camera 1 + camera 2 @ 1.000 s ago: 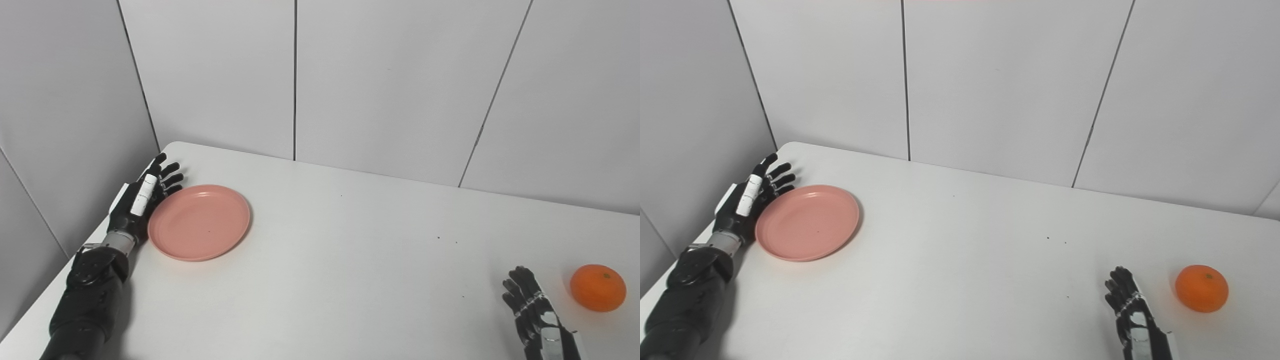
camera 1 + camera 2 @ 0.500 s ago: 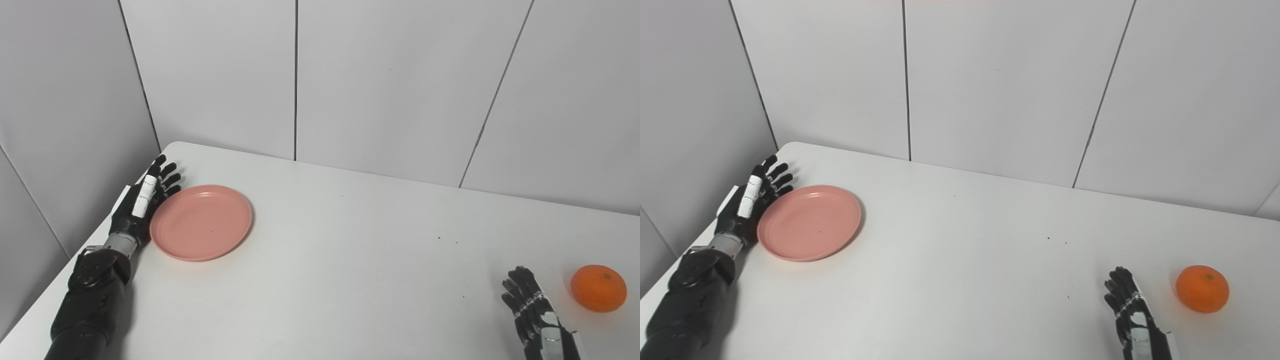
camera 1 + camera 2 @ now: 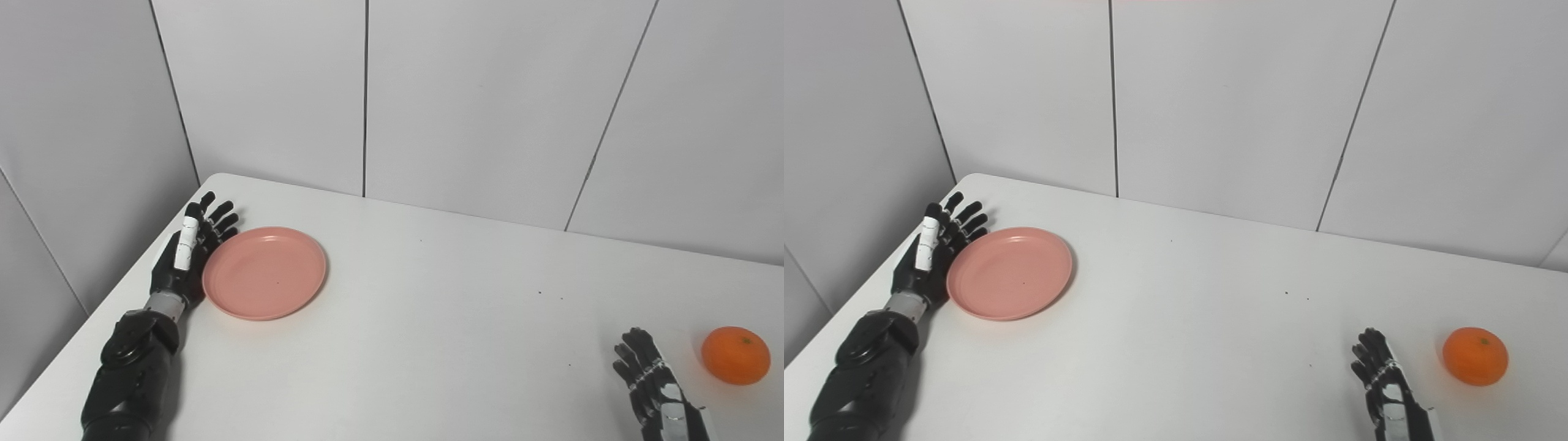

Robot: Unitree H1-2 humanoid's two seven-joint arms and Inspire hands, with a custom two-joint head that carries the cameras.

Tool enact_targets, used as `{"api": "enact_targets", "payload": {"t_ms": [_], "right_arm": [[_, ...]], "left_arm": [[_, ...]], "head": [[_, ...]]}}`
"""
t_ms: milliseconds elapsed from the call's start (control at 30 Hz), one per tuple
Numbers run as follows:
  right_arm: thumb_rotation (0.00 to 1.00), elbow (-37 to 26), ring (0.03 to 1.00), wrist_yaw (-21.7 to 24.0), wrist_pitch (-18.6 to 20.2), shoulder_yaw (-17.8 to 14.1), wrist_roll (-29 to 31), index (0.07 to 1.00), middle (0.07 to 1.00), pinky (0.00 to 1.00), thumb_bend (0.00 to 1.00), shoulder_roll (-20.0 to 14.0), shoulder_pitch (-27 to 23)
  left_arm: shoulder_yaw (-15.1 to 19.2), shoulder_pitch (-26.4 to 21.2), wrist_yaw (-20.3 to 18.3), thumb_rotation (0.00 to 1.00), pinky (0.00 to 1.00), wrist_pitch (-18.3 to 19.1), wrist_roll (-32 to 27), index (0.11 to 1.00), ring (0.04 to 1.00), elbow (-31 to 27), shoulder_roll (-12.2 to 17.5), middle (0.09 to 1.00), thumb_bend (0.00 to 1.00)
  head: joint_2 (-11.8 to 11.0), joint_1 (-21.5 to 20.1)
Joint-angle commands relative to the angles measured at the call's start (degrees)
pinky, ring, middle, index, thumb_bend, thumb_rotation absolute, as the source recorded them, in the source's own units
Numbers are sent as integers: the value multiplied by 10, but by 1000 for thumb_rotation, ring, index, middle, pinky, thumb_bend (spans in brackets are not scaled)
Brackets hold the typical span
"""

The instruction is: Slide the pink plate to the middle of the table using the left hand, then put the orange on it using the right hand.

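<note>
Slide step in hand: open left hand (image 3: 184, 257) against the plate (image 3: 264, 272) rim must push it rightward; open right hand (image 3: 655, 383) waits beside the orange (image 3: 735, 355).

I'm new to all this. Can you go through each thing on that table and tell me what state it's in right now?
Pink plate: flat on the table, empty, near the left end.
Orange: resting on the table at the far right, held by nothing.
Left hand: open, fingers spread, up against the plate's left rim.
Right hand: open, holding nothing, apart from the orange.
Table: white, with a few small dark specks.
</note>
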Motion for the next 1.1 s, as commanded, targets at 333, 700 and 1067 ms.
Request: {"api": "enact_targets", "payload": {"t_ms": [333, 700, 1067], "right_arm": [[968, 37, 929, 0, 9, 20, 6, 911, 932, 940, 816, 24, 41], [969, 33, 922, -2, 10, 24, 3, 899, 922, 933, 816, 24, 43], [960, 27, 917, -4, 13, 27, 3, 888, 915, 924, 827, 21, 43]], "left_arm": [[-11, 18, -13, 847, 919, 71, -26, 1000, 904, -52, -21, 920, 985], [-32, 43, 14, 840, 888, 114, -19, 994, 883, -115, -44, 904, 1000], [-37, 57, 30, 836, 868, 128, -22, 1000, 882, -140, -68, 912, 993]], "head": [[5, -3], [8, -6], [10, -8]]}}
